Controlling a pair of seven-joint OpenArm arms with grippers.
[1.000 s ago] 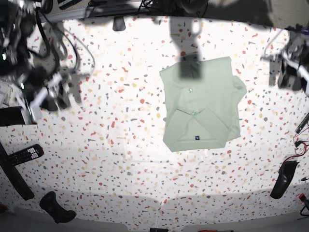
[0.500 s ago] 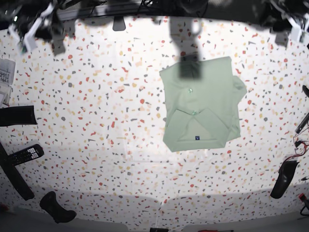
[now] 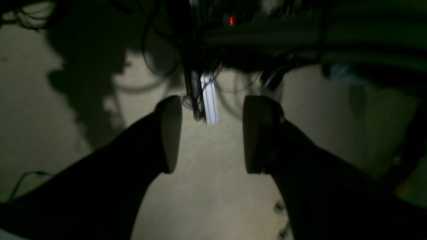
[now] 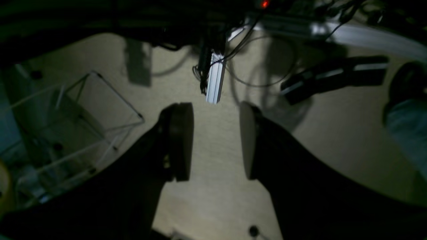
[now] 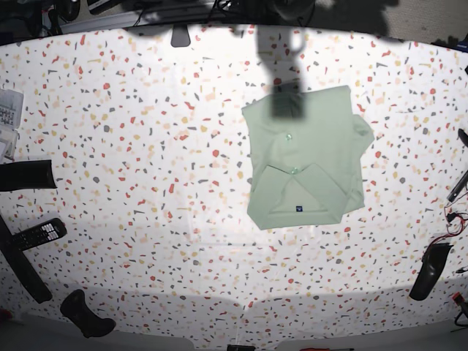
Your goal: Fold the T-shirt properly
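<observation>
The T-shirt [image 5: 306, 156] lies folded on the speckled surface [image 5: 131, 183] — left fingers [image 3: 171, 133] and right fingers [image 4: 181, 141] spread apart, holding nothing.

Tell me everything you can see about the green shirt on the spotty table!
The T-shirt is pale sage green and looks like soft cloth. It lies flat, folded into a neat, roughly rectangular shape, collar side up. The collar sits at its near end, with a tiny dark blue label inside and small buttons down the front. One sleeve edge bulges out on the right. A dark shadow falls across its far edge. Only the speckled table touches it; no pincer is near.
</observation>
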